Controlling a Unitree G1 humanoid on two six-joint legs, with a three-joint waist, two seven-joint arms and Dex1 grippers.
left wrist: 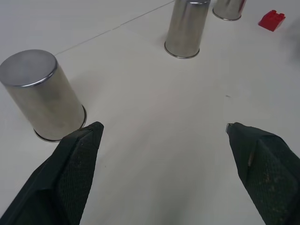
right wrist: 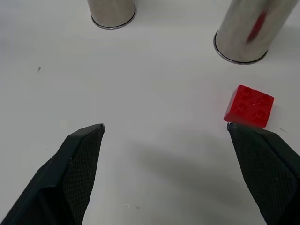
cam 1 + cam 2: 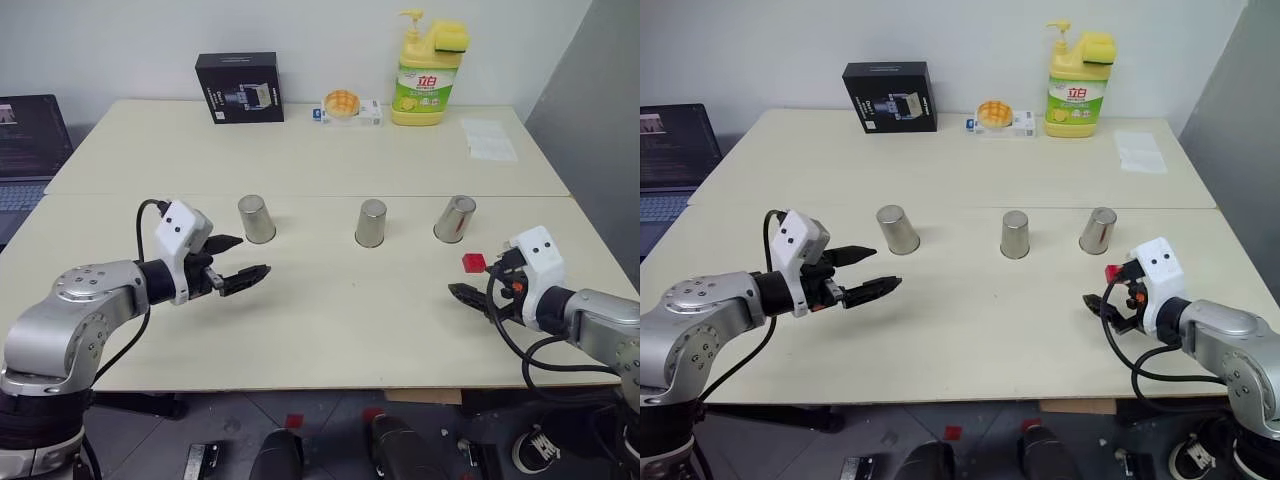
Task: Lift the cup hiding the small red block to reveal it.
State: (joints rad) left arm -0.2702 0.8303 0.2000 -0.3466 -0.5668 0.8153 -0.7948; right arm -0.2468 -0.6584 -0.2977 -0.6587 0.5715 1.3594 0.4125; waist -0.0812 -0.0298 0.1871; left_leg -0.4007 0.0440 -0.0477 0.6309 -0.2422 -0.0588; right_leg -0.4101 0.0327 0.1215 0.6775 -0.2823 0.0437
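The tiny red studded block (image 3: 473,263) lies uncovered beside the right shiny metal cup (image 3: 454,219), so both pincers (image 3: 232,264) (image 3: 470,296) hover spread and empty.

So it's a pale cream table (image 3: 330,330) with a seam running across the middle. Three shiny metal cups sit upside down in a row just in front of that seam: the left cup (image 3: 256,219), the middle cup (image 3: 371,222), and the right cup (image 3: 455,218). The small red block (image 3: 473,263) is out in the open, right by the right cup. Along the far edge there's a black box (image 3: 239,88), a small packet (image 3: 351,108), a yellow soap bottle (image 3: 428,75) and a sheet of paper (image 3: 489,139).
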